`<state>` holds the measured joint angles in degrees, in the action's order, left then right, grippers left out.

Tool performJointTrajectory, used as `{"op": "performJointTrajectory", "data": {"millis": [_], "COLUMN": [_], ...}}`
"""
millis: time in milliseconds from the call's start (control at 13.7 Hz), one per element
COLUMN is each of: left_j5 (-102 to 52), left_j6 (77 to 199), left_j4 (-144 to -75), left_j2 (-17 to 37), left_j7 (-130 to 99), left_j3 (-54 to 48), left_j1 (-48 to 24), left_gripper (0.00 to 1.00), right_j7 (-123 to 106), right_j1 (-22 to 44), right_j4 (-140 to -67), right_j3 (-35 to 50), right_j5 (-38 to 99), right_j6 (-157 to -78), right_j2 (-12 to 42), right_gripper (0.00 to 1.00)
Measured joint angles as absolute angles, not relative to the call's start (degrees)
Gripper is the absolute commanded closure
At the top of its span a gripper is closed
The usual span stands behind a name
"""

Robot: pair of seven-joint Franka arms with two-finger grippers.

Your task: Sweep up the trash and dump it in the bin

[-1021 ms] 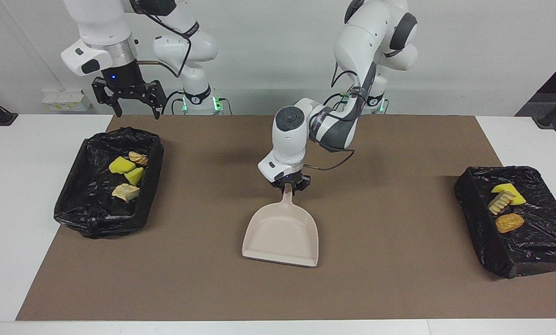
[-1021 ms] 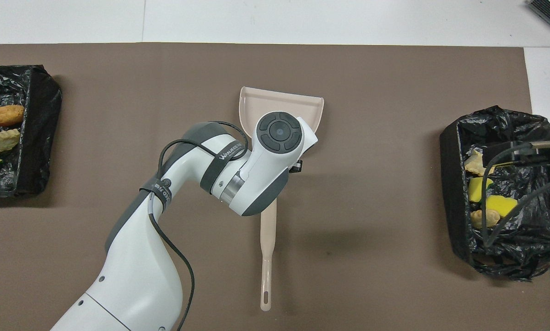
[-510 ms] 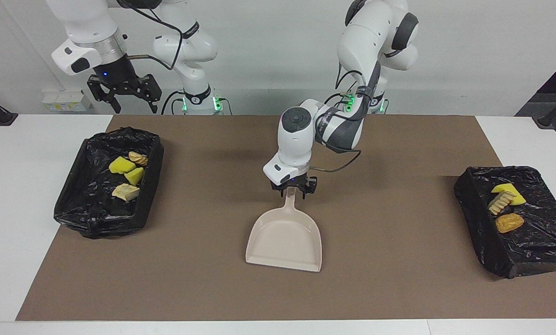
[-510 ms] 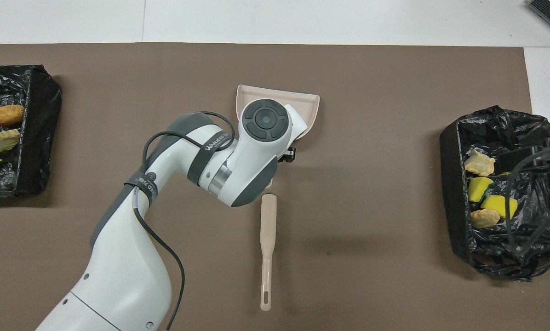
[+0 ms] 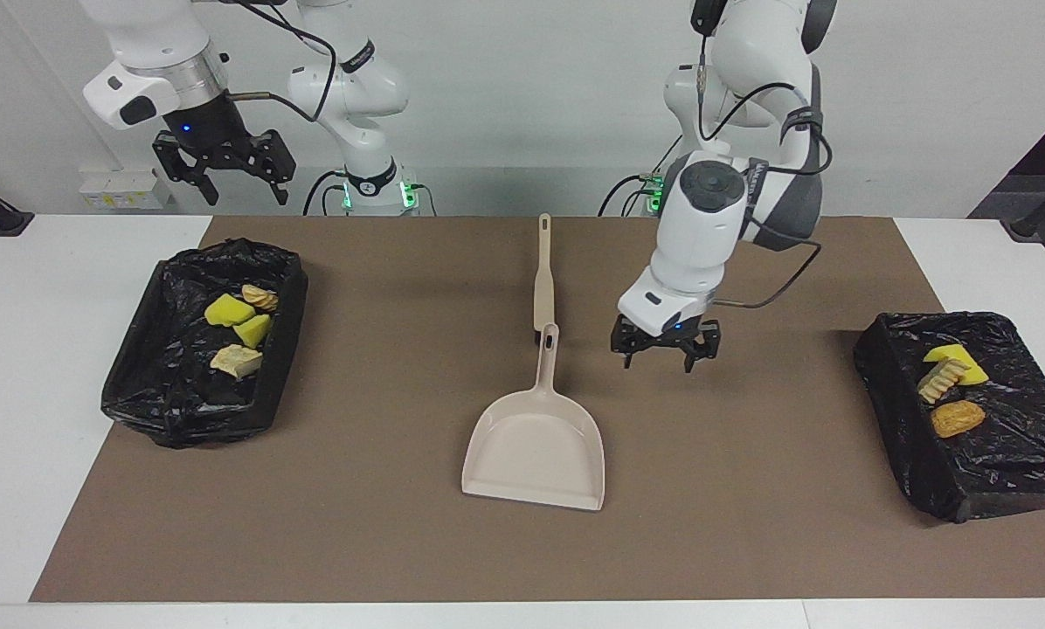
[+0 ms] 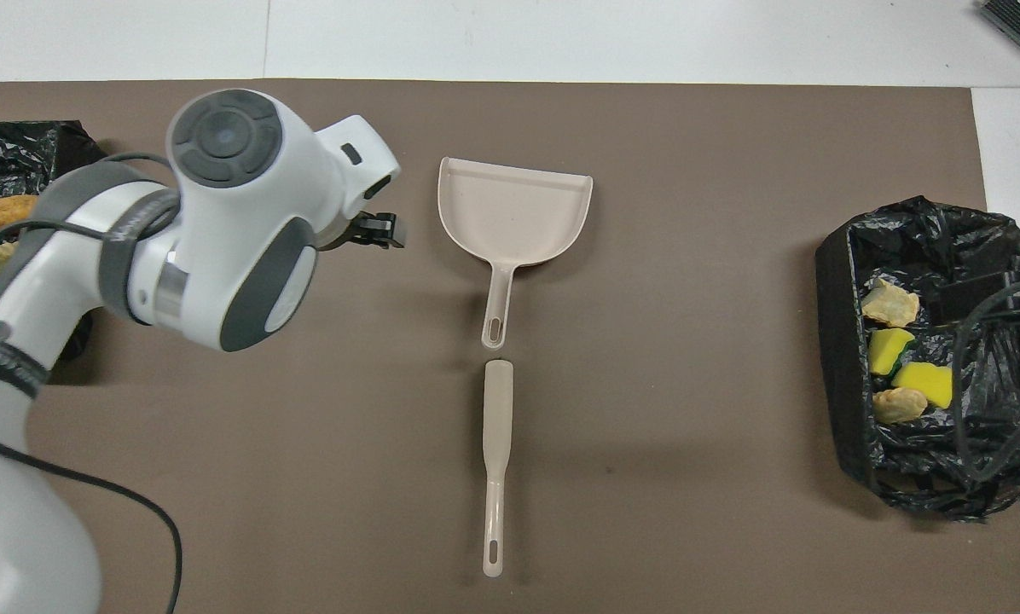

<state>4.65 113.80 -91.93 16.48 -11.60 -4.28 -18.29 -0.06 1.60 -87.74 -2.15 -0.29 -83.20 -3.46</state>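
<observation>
We see a big brown mat (image 5: 750, 524) on the white tabletop (image 5: 16, 393). Most of the mat is bare, so there is lots of open room in the middle and along the edge farthest from the robots. One black bin (image 5: 147, 384) sits at the right arm's end of the mat. A second black bin (image 5: 1003, 472) sits at the left arm's end, and it hangs a little over the mat's edge.

The beige dustpan (image 5: 536, 445) lies flat in the middle, with its wide mouth pointing away from the robots. The brush (image 5: 543, 271) lies in line with its handle, nearer to the robots, and the two tips almost touch.

A second ago our left gripper (image 5: 665, 349) was closed on the dustpan's handle. Now it has let go, its jaws are open, and it has moved off toward the left arm's end, over bare mat beside the handle. The dustpan has slid a little farther from the robots. Our right gripper (image 5: 223, 175) is up high near the first bin with its jaws open, and it has barely moved since then.

The trash is all in the bins. Four pieces (image 5: 241, 328) lie in the bin at the right arm's end: two yellow spongy chunks and two tan bready lumps. Three pieces (image 5: 949, 391) lie in the other bin: one yellow, one pale ridged, one orange-brown.
</observation>
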Motion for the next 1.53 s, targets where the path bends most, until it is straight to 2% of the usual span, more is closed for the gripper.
{"op": "performJointTrajectory", "data": {"millis": [292, 510, 948, 1531], "left_j5": [4.4, 1.7, 1.0, 0.2], "left_j6": [107.5, 102.4, 88.7, 87.3], "left_j4": [-95.0, -94.1, -82.8, -87.1], "left_j2": [7.7, 3.8, 2.9, -0.8], "left_j7": [0.7, 5.2, 12.2, 13.4], "left_j3": [-4.3, -4.1, -3.1, -3.0], "left_j1": [-9.7, -6.3, -1.7, -1.6], "left_gripper": [0.00, 0.00, 0.00, 0.00], "right_j7": [-0.1, -0.1, -0.1, -0.1], "right_j1": [1.3, 1.3, 1.3, 1.3], "right_j4": [-87.8, -87.8, -87.8, -87.8], "right_j3": [-2.1, -2.1, -2.1, -2.1], "right_j5": [-0.3, -0.3, -0.3, -0.3], "right_j6": [-83.2, -83.2, -83.2, -83.2], "right_j2": [-3.5, -3.5, -3.5, -3.5], "right_gripper": [0.00, 0.00, 0.00, 0.00]}}
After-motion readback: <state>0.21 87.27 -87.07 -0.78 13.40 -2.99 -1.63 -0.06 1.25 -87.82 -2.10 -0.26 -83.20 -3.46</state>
